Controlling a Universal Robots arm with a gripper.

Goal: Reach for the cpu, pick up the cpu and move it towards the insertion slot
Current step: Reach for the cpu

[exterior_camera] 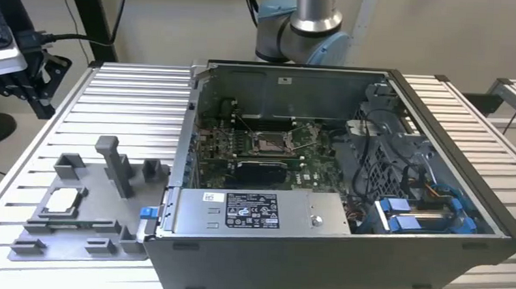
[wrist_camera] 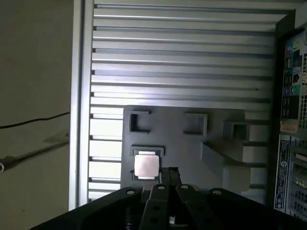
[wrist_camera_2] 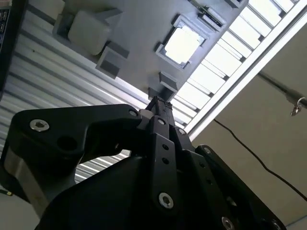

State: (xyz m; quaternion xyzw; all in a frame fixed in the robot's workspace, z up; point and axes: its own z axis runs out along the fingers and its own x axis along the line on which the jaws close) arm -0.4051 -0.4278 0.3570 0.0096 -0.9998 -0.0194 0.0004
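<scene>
The cpu (exterior_camera: 62,201) is a pale square chip lying flat in a recess of the grey fixture plate (exterior_camera: 79,241), at the exterior view's left. Both wrist views also show the cpu (wrist_camera_2: 182,44) (wrist_camera: 146,166) seated in its frame. My black gripper (exterior_camera: 38,86) hangs high over the table's far left corner, well away from the cpu. Its fingers meet at the tips in both wrist views, so the gripper (wrist_camera_2: 158,103) (wrist_camera: 169,171) is shut with nothing in it. The insertion slot (exterior_camera: 270,143) is a silver-framed socket on the green board inside the open computer case.
The open computer case (exterior_camera: 323,252) takes up the table's middle and right. Grey blocks and a tall post (exterior_camera: 116,164) stand up from the fixture plate. The ribbed metal table (exterior_camera: 129,106) runs to an edge at the left, with a cable (wrist_camera: 29,122) on the floor beyond.
</scene>
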